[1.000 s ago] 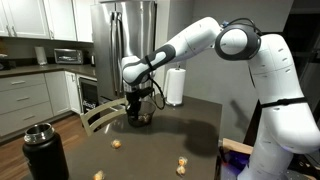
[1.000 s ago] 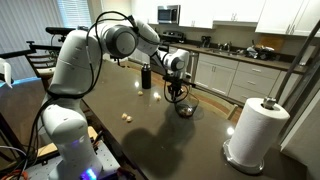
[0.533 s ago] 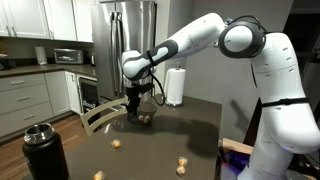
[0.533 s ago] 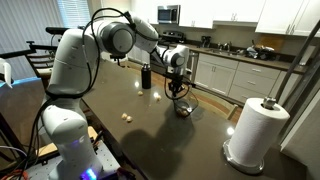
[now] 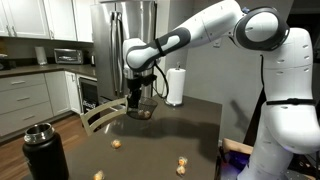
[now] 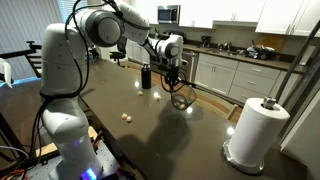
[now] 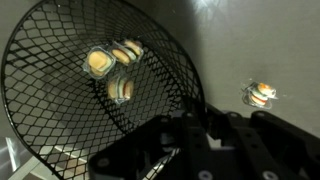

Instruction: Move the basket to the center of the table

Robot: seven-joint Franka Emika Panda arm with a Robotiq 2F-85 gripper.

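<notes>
1. The basket (image 6: 183, 98) hangs tilted from the tool (image 6: 176, 81) near mid-frame in an exterior view and seems just clear of the bench (image 6: 140, 130). In the wrist view its mesh fills the upper left. The tool looks clamped on the rim, at one side only.
2. That one-sided hold is the main risk. Thin wire can pivot or slip between the fingers, so a quick swing toward the bench centre could twist the basket or drop it.
3. The tilt is the next risk. Three tan pieces (image 7: 112, 68) lie inside the mesh, and a steeper lean or a jolt could roll them over the low rim.
4. If it is carried this low, the hanging edge may catch the bench. A loose piece (image 7: 262, 94) lies at the right of the wrist view, and a basket set down on it would rock.
5. The thermos (image 5: 44, 152) at lower left in one exterior view and the towel roll (image 6: 255, 130) at lower right in the other stand well apart from the basket. I judge them little threat.
6. Hidden:
   - The fingertips do not show. The wrist view gives only a dark, blurred tool body along the bottom edge, which covers the point of grip.
   - The frame's top and bottom edges cut off part of the basket.
   - In both exterior views the basket is small and dark against the dark bench, so the gap under it is hard to judge.
</notes>
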